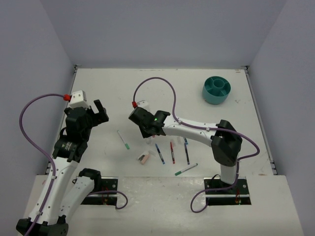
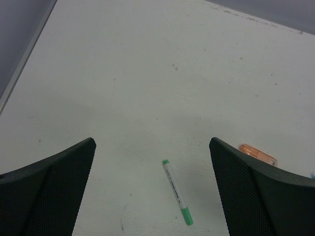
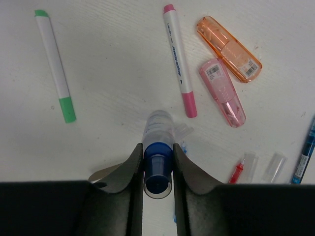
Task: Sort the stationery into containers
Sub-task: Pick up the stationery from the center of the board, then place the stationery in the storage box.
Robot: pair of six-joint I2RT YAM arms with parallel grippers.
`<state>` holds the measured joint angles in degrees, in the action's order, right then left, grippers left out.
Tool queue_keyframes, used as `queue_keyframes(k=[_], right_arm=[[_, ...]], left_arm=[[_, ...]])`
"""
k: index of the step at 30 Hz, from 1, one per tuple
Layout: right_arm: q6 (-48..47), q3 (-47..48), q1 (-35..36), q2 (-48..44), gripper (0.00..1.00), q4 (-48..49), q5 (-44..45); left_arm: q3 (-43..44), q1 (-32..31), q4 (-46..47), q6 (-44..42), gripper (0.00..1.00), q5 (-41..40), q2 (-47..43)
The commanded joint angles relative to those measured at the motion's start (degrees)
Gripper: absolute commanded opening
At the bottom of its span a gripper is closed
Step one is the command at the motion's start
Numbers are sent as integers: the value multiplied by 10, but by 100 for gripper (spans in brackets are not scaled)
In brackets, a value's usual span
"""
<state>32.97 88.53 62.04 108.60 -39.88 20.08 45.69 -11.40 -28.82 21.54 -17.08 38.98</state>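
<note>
My right gripper (image 3: 158, 152) is shut on a small clear bottle (image 3: 161, 125), its fingers pressing both sides of the blue cap. Around it on the table lie a green-capped marker (image 3: 54, 64), a pink marker (image 3: 179, 59), an orange highlighter (image 3: 229, 48) and a pink highlighter (image 3: 222, 91). In the top view the right gripper (image 1: 147, 132) hovers low over this cluster. The teal organizer (image 1: 216, 90) stands at the far right. My left gripper (image 2: 151, 143) is open and holds nothing, raised above a green marker (image 2: 177, 192).
A pink eraser (image 1: 143, 158), a blue pen (image 1: 159, 153), a red pen (image 1: 172, 152), a dark pen (image 1: 187, 151) and a green pen (image 1: 185, 169) lie near the front. Loose clear caps (image 3: 274, 167) sit by the red pen tip (image 3: 237, 172). Grey walls enclose the table.
</note>
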Motion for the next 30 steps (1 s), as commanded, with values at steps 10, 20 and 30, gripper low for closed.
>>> queue_keyframes(k=[10,20,30], right_arm=[[-50,48,-29,-112,0,9,-63],[-113,169,-281,-133,0,-38,42],[-148,393,-466,51,0,-6,126]], left_arm=[[13,2,7,3,100,1,-1],[11,2,7,3,100,-3,-8],[9,1,8,1,100,12,2]])
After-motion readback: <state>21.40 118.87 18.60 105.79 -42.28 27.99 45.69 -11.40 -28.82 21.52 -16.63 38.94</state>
